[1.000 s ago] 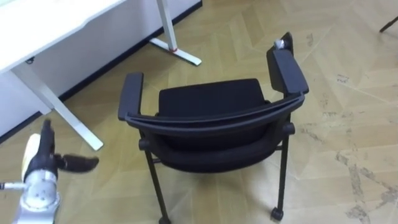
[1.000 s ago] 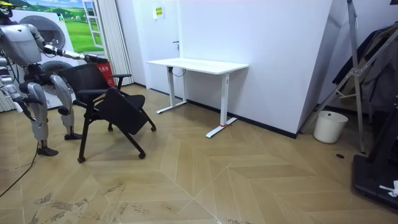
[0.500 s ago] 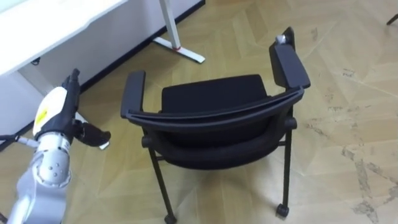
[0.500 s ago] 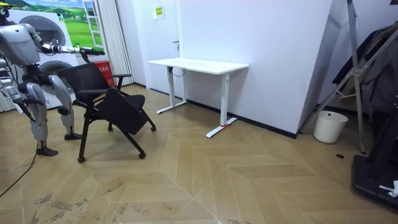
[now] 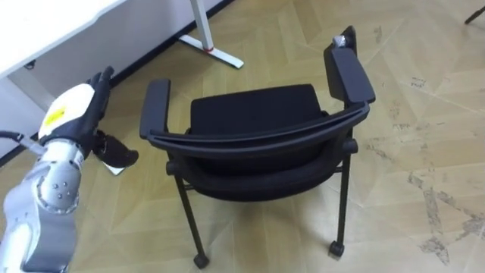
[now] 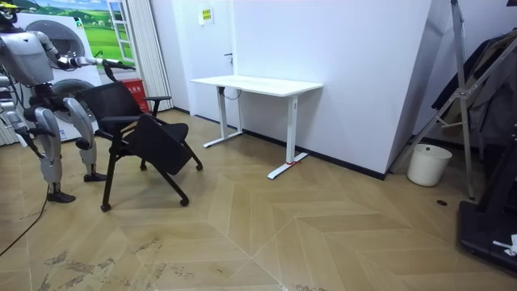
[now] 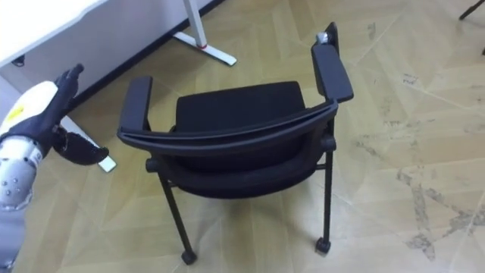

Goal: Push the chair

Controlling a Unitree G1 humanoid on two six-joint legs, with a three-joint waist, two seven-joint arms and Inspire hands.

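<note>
Behind a black chair [image 5: 258, 144], on a pale herringbone wood floor [image 5: 424, 91]: stands at its back, looking down on the seat and both armrests. Holds the left hand [image 5: 72, 114] out at the chair's left side, near the left armrest [image 5: 155, 106] but apart from it, fingers [image 5: 98, 80] straight, thumb spread, gripping nothing (back of the hand up, with a yellow patch on it). Finds the chair upright on thin legs with small castors [image 5: 333, 247], well short of a white tabletop [image 5: 45, 23] at the upper left, with its white foot [image 5: 216, 51] flat on the floor just beyond the seat. Shows dark scuffs [image 5: 424, 197] in the boards at the right.

From across the room, places the chair at the room view's left and the tabletop farther right against a white wall [image 6: 355, 73]. Adds a white bin [image 6: 428, 164] along that wall, a dark rack [image 6: 472, 89] at the right edge, and pale curtains [image 6: 149, 48] and a landscape picture [image 6: 81, 20] behind the chair.
</note>
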